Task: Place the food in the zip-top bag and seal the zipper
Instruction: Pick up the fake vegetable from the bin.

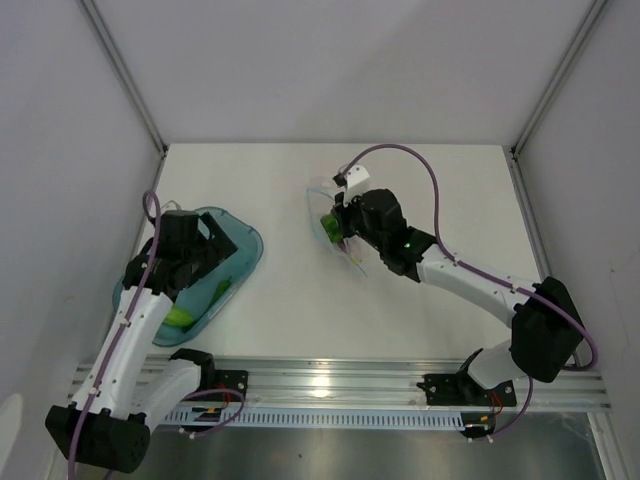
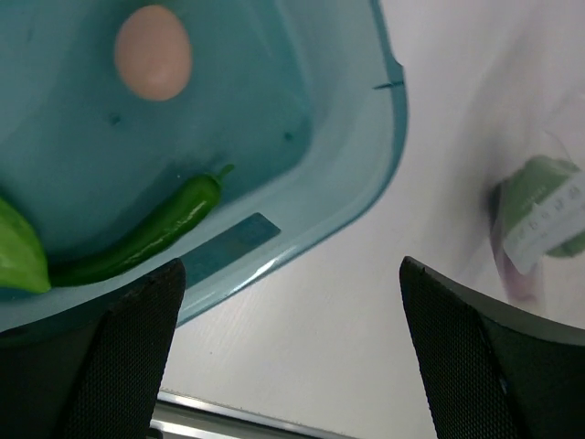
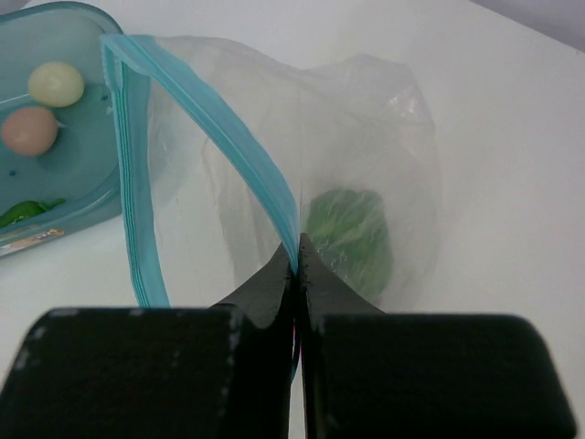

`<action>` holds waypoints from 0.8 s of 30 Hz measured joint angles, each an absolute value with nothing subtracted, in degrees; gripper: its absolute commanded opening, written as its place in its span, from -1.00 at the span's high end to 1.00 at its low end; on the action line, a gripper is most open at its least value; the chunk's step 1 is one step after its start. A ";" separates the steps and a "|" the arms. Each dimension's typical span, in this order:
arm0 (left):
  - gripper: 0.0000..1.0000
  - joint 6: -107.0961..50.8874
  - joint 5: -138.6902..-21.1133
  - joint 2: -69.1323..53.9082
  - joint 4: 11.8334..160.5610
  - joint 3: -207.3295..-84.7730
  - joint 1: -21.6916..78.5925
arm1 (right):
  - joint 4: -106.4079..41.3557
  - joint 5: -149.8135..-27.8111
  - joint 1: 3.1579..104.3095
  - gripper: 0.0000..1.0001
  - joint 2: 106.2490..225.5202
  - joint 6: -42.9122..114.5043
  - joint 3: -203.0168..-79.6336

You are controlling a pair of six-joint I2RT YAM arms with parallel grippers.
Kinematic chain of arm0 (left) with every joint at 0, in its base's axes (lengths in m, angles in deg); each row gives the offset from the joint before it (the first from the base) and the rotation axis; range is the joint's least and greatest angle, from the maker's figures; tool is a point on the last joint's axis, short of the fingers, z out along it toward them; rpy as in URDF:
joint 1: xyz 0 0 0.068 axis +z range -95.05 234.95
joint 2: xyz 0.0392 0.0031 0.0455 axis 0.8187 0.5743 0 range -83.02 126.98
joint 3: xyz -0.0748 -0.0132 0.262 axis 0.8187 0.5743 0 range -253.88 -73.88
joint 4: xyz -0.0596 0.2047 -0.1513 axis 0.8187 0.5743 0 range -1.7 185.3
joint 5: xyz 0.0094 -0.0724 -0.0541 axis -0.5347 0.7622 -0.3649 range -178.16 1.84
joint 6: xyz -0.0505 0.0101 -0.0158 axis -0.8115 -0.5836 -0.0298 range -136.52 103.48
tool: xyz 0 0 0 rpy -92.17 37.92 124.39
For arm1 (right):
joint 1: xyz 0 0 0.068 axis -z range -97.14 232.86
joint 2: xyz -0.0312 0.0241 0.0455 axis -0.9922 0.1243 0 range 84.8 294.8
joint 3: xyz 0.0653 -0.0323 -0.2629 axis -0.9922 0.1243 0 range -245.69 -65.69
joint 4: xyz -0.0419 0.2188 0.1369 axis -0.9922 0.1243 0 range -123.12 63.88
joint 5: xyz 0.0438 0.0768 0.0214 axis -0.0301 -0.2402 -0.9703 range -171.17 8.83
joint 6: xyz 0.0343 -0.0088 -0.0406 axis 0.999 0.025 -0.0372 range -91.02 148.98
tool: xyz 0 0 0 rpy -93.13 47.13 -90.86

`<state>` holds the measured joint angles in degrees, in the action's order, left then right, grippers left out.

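The clear zip-top bag [image 1: 340, 235] lies at mid-table with its mouth open. My right gripper [image 1: 343, 222] is shut on one side of its teal zipper strip [image 3: 228, 155], pinched between the fingertips [image 3: 297, 259]. One green food piece [image 3: 352, 240] sits inside the bag [image 3: 366, 137]. More food lies in the blue tray [image 1: 250, 245]: a green chili [image 2: 155, 233], a pink ball [image 2: 153, 52], a bright green piece [image 2: 18, 256] and a pale yellow ball [image 3: 55, 82]. My left gripper [image 2: 292, 366] is open and empty, above the tray's edge [image 2: 347, 183] nearest the bag.
The translucent blue oval tray stands at the left of the table, close to the left wall. An aluminium rail [image 1: 330, 385] runs along the near edge. White walls close in the table on three sides.
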<state>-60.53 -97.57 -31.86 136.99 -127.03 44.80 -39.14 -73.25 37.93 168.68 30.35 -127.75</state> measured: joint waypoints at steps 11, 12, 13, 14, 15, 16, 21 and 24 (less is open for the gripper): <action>-0.97 -69.67 -96.39 -21.48 142.19 -122.66 54.09 | -40.45 -74.12 38.37 1.00 170.87 31.18 -127.75; -0.93 -70.76 -96.09 -21.04 142.91 -122.33 54.68 | -40.67 -74.12 38.50 1.00 170.87 31.35 -127.75; -0.93 -71.94 -95.91 -20.58 143.76 -122.11 55.42 | -40.76 -74.14 38.68 1.00 170.87 31.53 -127.75; -0.92 -72.62 -95.85 -20.15 144.42 -122.07 56.01 | -40.85 -74.14 38.81 1.00 170.87 31.57 -127.73; -0.93 -73.39 -95.76 -19.58 144.97 -122.07 56.56 | -41.02 -74.14 38.96 1.00 170.87 31.75 -127.73; -0.92 -73.67 -95.74 -19.05 145.25 -122.07 56.91 | -41.24 -74.17 39.11 1.00 170.87 31.83 -127.64; -0.93 -70.96 -95.78 -18.16 143.52 -122.04 57.08 | -42.09 -74.60 39.62 1.00 170.76 31.96 -126.75; -0.92 -66.78 -96.13 -17.70 141.53 -122.04 57.08 | -42.29 -75.17 40.01 1.00 170.71 32.10 -126.11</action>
